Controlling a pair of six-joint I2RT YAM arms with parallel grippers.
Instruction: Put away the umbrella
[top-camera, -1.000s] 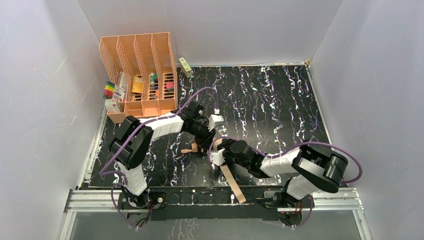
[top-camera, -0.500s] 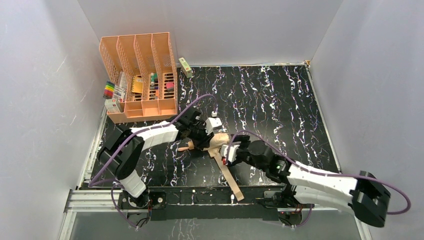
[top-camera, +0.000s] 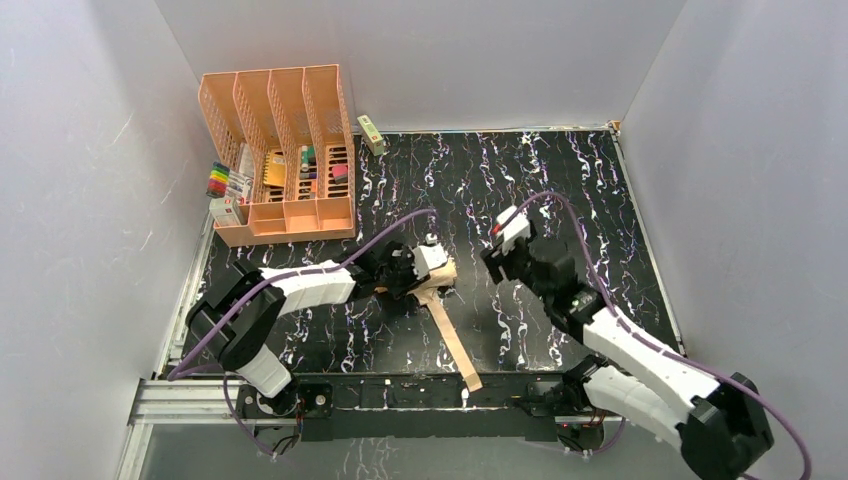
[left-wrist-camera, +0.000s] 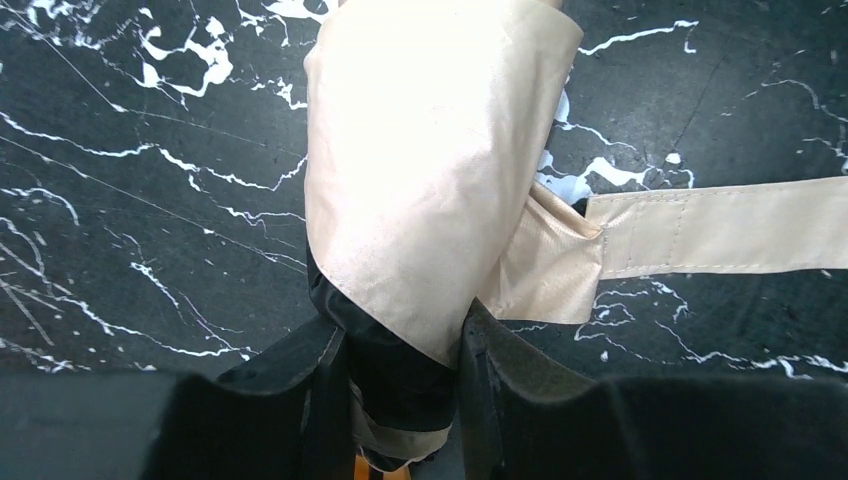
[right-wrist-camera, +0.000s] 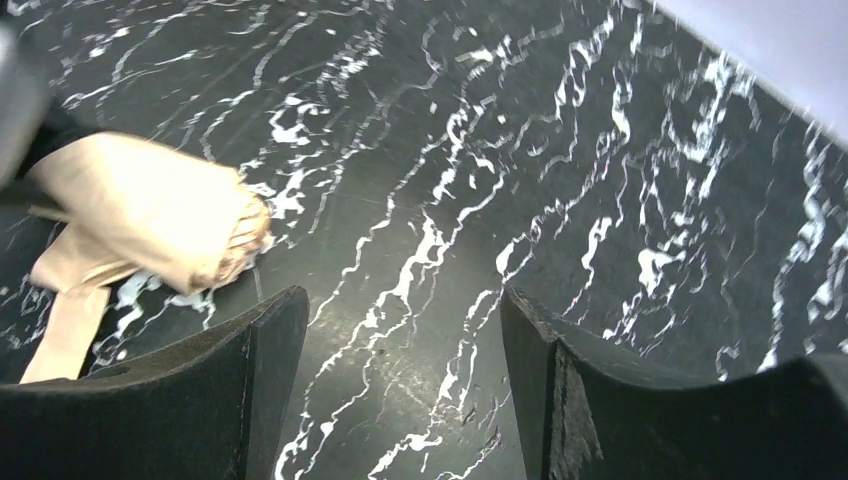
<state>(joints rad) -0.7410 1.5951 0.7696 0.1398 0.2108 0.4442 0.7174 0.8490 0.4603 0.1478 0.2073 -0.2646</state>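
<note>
The umbrella (top-camera: 436, 277) is a folded peach-tan bundle lying on the black marbled table. Its long strap (top-camera: 455, 340) trails to the near edge. My left gripper (top-camera: 418, 272) is shut on the umbrella's dark end; in the left wrist view the fabric (left-wrist-camera: 430, 170) sits between the jaws (left-wrist-camera: 405, 385), and the strap (left-wrist-camera: 720, 230) runs off right. My right gripper (top-camera: 497, 258) is open and empty, raised to the right of the umbrella. In the right wrist view the umbrella (right-wrist-camera: 150, 215) lies to the left of the gripper (right-wrist-camera: 400, 400).
A peach-orange slotted desk organizer (top-camera: 280, 150) with small items stands at the back left. Markers and small boxes (top-camera: 225, 190) sit beside it. A small green box (top-camera: 371, 134) lies by the back wall. White walls enclose three sides.
My right gripper has let go near the strap and pulled away, up and to the right. My left gripper has kept the umbrella roughly in place. The strap now lies straight toward the near edge.
</note>
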